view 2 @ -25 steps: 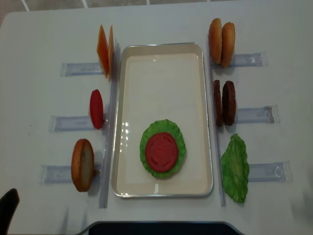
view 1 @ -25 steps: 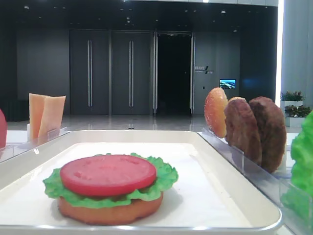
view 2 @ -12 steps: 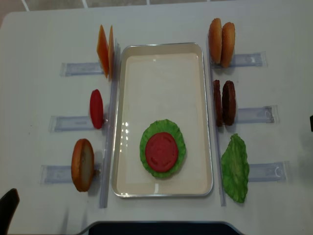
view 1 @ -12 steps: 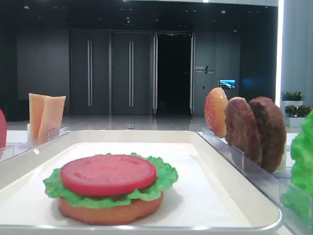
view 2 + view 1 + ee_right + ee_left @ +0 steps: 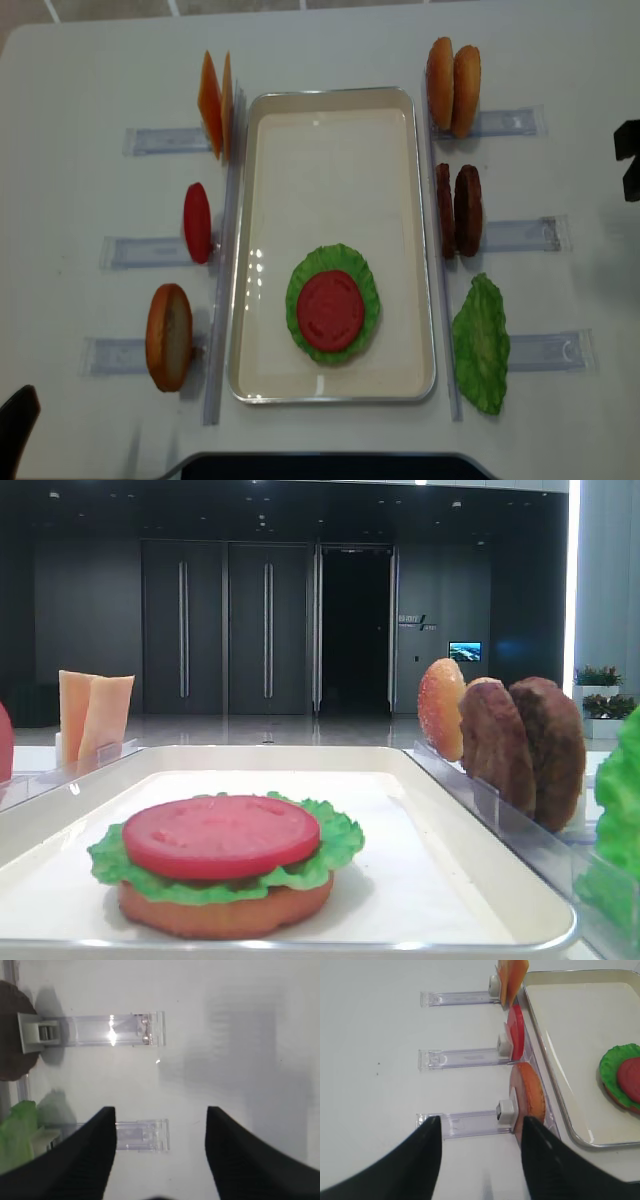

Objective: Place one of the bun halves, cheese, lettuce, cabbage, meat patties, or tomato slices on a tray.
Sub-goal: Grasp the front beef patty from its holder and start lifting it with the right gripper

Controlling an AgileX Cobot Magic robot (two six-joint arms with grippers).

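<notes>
A: White tray [image 5: 330, 170], glossy raised rim, mid-table. Holding what?

B: Stacked near its front end: flat orange-brown base disc [image 5: 220, 915], ruffled green lettuce [image 5: 295, 300], smooth red tomato slice [image 5: 331, 310] on top.

A: Step in hand, then?

B: Probably fetching the next layer. Most likely one of the meat patties [image 5: 458, 210]: thick, grainy, dark brown, upright on edge in a clear rack [image 5: 520, 235] just right of the tray.

A: Right gripper [image 5: 160, 1150]?

B: Spread wide, empty, out over bare table to the right, well apart from the patties.

A: Left gripper [image 5: 477, 1145]?

B: Also gaping, grasping nothing, hovering near the rounded bun half [image 5: 530, 1095] in the front left rack.

A: Next move?

B: By the look of it: swing inward, straddle one patty across its thickness, lift clear of the rack, lay flat on the tomato. Rough surface, so decent purchase; second patty close beside, so some risk of dragging both.
</notes>
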